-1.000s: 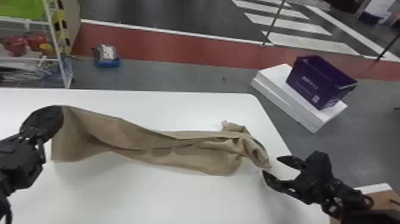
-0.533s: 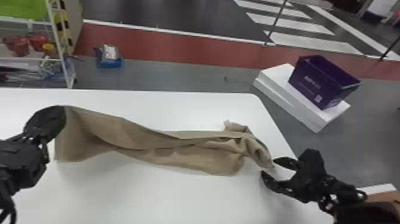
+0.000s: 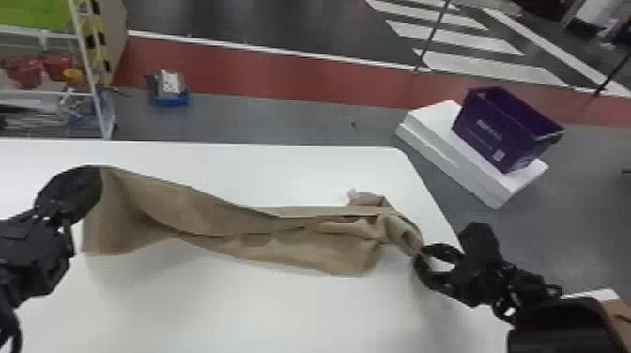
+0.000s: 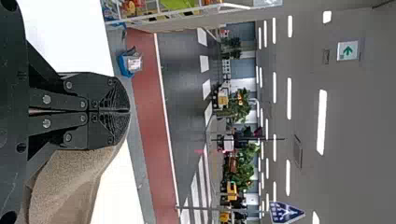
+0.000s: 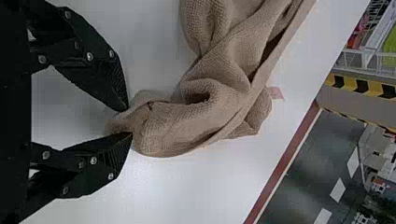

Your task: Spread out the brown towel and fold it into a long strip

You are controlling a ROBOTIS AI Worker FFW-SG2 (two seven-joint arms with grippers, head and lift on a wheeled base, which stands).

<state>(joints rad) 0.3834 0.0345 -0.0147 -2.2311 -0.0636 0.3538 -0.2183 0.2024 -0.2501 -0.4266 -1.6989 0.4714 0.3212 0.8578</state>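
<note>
Judging the brown towel [image 3: 305, 249] first: it runs across the tabletop [image 3: 234, 310] in a twisted, half-doubled band, left end lifted, right end bunched, a small pale tag [image 3: 351, 193] poking out. We have the left end effector [image 4: 129, 111] closed on the raised end. The right end effector [image 5: 129, 122] has its fingers parted, tips either side of a tuft of the bunched end; we can't call it a grip.

Our worries, by cause. Closing on that tuft may catch several layers, or only a scrap; a scrap slips out once both arms pull, while layers lock the roll in. Tension alone, we judge, would draw the twist into a rope, spoiling a neat strip. Tips this low could scrape the tabletop. The bunch lies near the right edge, so dragging that way could leave cloth hanging over. Beyond, a purple bin [image 3: 502, 126] sits on a white block [image 3: 427, 126], well apart from the work.
</note>
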